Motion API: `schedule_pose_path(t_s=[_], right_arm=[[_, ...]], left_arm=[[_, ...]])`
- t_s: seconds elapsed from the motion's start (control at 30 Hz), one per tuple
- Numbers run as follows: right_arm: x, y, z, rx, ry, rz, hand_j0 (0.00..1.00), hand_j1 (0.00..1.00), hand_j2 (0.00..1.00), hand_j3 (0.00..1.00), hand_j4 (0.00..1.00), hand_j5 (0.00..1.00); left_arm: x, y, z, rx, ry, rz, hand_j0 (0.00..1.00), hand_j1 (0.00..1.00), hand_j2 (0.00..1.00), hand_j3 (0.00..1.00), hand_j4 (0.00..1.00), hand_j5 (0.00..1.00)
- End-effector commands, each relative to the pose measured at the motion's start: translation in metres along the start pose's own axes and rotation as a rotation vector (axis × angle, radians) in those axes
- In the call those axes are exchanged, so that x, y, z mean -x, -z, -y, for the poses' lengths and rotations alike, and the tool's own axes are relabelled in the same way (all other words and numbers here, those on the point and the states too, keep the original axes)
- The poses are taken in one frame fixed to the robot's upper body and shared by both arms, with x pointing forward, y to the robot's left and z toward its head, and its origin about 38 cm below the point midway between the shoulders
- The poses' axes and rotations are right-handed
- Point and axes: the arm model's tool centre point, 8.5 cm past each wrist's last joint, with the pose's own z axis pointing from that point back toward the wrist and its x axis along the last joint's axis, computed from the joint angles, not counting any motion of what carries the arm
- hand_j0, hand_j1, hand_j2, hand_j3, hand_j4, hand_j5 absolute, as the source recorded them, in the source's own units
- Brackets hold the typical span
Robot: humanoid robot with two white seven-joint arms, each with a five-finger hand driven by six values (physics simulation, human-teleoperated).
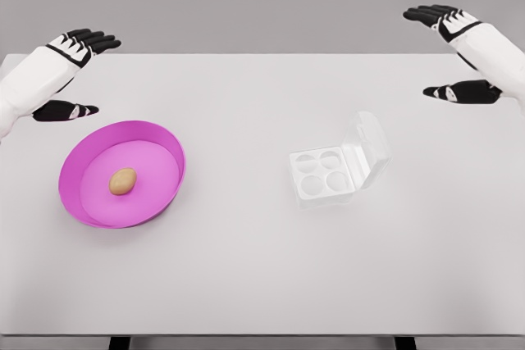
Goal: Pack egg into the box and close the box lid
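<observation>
A: Plain grey backdrop, and a wide white table (262, 268) filling most of the view. Nothing is on it but the task things.

B: Largest first, then. Both arms are raised wide apart over the far side. The left hand (70, 71) is at the far left, the right hand (455, 51) at the far right. Fingers spread on both, thumbs held apart, holding nothing.

A: Next the magenta dish (168, 149), on the left, fairly near. It has a raised rim, and that is my first worry. A hand coming in low could catch the rim and tip or shove the dish.

B: And the clear egg box (328, 174) sits right of centre, well apart from the dish. Four round cups, all vacant, with the lid (371, 147) standing open on its far-right side. It looks light. I would guess a careless placement pushes it along the table rather than seating anything.

A: The lid too. Pressed off-centre, it may slide the whole box instead of closing.

B: Smallest is the egg (123, 181), lying near the middle of the dish, touching nothing else. It is smooth and rounded, so a loose pinch probably lets it roll off toward the rim, and a hard one squirts it out.

A: Then there is the long carry to the right. A drop there rolls free across the table.
</observation>
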Motion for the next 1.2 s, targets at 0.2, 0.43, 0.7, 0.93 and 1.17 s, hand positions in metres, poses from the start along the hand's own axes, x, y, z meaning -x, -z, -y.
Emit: schedule_pose_path(t_s=[0.2,0.43,0.7,0.93,1.17], right_arm=[[0.004,-0.011,0.0,-0.175,-0.092,-0.013,1.0,1.0,1.0,1.0,1.0,1.0],[0.018,-0.056,0.041,-0.444,-0.269,-0.087,1.0,1.0,1.0,1.0,1.0,1.0],[0.024,-0.081,0.057,-0.64,-0.337,-0.132,1.0,1.0,1.0,1.0,1.0,1.0],[0.031,-0.097,0.061,-0.663,-0.377,-0.19,1.0,1.0,1.0,1.0,1.0,1.0],[0.011,-0.088,0.018,-0.716,-0.323,-0.087,1.0,1.0,1.0,1.0,1.0,1.0]], left_arm=[[0.0,-0.004,-0.026,0.023,0.124,0.015,1.0,1.0,1.0,1.0,1.0,1.0],[0.007,-0.031,-0.01,0.508,-0.015,0.021,1.0,1.0,1.0,1.0,1.0,1.0],[-0.001,-0.023,-0.007,0.507,-0.074,0.065,1.0,1.0,1.0,1.0,1.0,1.0],[-0.011,-0.019,0.019,0.6,-0.058,0.098,0.96,0.96,0.96,0.96,0.96,0.96],[-0.014,-0.02,0.027,0.637,-0.029,0.101,0.95,0.95,0.95,0.95,0.95,0.95]])
